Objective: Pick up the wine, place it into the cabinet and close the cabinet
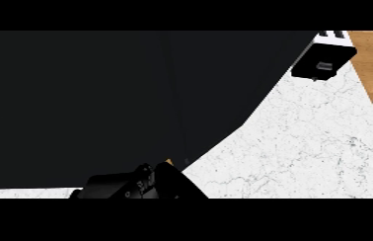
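Head view: the cabinet [109, 101], a broad black mass, filled the picture from 9 o'clock round to 12 and sloped down toward 6 o'clock. The wine was nowhere to be seen. It may have been hidden behind that dark front or inside it, so its long axis could not be read.

One robot hand [120, 186] showed low at 7 o'clock, black against black, at or just short of the cabinet's lower edge. Being left of centre, it was probably the left one; whether it was clenched or released could not be told. The right one was out of sight.

A small tan speck [167, 161] lay at 1 o'clock from the robot hand, but what it was could not be made out. The white marble bench [306, 146] spread toward 4 o'clock, with a black box [322, 61] at 2 o'clock.

By my judgement the coming move turned on the cabinet standing at 12 o'clock from that robot hand, close against it.
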You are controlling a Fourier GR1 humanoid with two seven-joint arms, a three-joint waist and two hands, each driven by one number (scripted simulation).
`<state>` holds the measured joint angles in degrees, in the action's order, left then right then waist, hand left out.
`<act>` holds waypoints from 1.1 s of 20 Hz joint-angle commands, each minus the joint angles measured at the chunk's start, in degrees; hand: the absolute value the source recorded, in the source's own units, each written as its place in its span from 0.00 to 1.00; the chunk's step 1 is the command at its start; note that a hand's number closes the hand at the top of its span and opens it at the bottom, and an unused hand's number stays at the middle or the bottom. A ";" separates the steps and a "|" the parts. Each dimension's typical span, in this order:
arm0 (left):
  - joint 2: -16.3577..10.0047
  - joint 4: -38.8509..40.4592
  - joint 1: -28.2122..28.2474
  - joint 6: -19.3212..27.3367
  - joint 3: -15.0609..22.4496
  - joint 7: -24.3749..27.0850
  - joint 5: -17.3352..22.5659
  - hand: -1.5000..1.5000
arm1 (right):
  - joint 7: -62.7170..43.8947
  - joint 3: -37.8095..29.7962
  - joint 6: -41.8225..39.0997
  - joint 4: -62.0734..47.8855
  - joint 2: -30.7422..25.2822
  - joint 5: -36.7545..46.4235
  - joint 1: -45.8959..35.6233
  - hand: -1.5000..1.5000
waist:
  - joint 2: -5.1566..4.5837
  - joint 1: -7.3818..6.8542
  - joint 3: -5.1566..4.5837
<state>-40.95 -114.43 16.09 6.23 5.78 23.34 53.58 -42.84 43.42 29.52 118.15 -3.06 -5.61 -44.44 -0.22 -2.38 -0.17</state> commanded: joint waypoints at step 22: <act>6.54 2.01 -2.97 -0.15 -1.29 -3.36 -5.48 0.00 | 24.65 -23.98 -13.02 -57.50 3.06 -7.15 -29.62 1.00 | -0.09 0.94 0.11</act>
<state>-35.57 -112.40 13.68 6.17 3.83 20.61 49.11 -21.33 23.17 18.22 69.83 0.03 -12.45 -71.27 0.59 -1.34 -0.03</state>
